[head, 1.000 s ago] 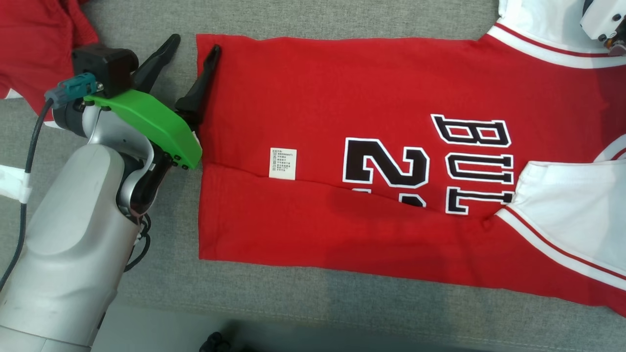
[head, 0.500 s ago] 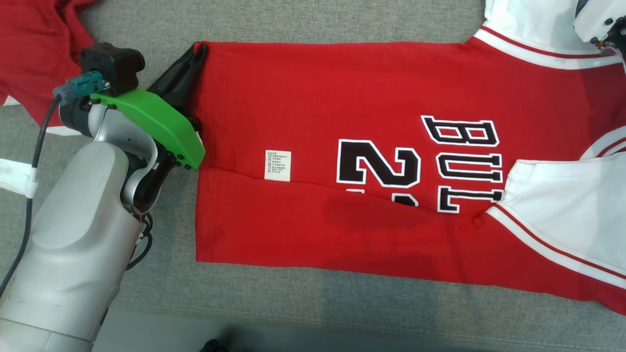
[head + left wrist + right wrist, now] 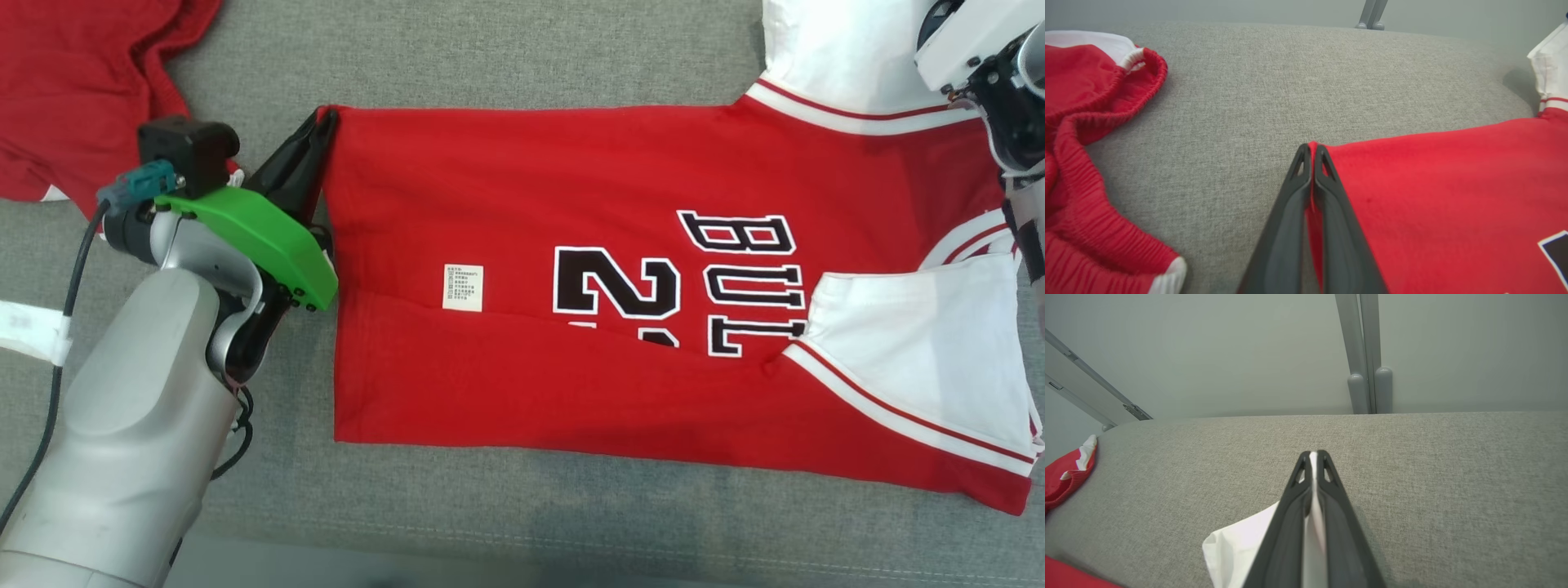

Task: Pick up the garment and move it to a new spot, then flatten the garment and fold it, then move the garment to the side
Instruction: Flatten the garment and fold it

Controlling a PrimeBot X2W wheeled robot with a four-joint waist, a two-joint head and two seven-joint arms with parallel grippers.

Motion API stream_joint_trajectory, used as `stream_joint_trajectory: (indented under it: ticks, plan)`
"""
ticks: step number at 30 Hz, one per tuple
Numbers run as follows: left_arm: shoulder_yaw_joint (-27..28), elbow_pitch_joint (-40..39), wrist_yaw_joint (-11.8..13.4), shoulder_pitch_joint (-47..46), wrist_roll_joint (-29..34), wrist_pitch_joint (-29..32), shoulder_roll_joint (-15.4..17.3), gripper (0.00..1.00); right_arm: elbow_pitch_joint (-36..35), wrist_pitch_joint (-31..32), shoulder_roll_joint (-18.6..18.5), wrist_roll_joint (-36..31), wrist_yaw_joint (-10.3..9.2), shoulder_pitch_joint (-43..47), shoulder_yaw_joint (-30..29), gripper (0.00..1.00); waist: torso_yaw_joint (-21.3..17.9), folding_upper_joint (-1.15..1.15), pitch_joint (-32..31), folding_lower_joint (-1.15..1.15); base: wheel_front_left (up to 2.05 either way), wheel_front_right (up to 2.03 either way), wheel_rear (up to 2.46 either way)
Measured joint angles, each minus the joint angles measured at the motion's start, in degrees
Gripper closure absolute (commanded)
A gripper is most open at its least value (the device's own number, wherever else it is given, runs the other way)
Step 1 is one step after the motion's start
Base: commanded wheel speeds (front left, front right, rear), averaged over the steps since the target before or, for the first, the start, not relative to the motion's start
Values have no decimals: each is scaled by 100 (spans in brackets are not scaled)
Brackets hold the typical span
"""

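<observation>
The garment [image 3: 522,204] is a red jersey with white sleeves and black lettering, lying folded lengthwise on the grey cushion. My left gripper [image 3: 326,118] is shut on its far left hem corner; the left wrist view shows red cloth [image 3: 1412,196] pinched between the closed fingers [image 3: 1312,149]. My right gripper [image 3: 1312,454] is shut on the white sleeve cloth [image 3: 1237,547], which shows between its fingers. In the head view the right arm's wrist [image 3: 976,49] sits at the top right over the white sleeve [image 3: 841,57].
Another red piece of clothing [image 3: 73,90] with an elastic waistband [image 3: 1081,122] lies bunched at the far left. The grey cushion [image 3: 490,523] extends past the jersey on all sides. A grey post [image 3: 1365,355] stands behind the cushion's far edge.
My left gripper closed on the jersey's hem corner; it stood open around that corner a second ago. The head camera has shifted, so the jersey looks a little smaller.
</observation>
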Motion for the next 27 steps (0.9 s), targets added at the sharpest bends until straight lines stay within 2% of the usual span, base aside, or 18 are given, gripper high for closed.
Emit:
stream_joint_trajectory:
  ticks: [13,27]
  plan:
    - [-238,126,-2,635,-155,-311,207,100,-425,-614,36,485,0,1016,797,100,-250,0,-754,0,0,0,0]
    - [-468,210,-7,1228,-259,-369,436,100,-617,-873,-143,1212,0,2157,1148,100,-584,0,-1528,-1,0,0,0]
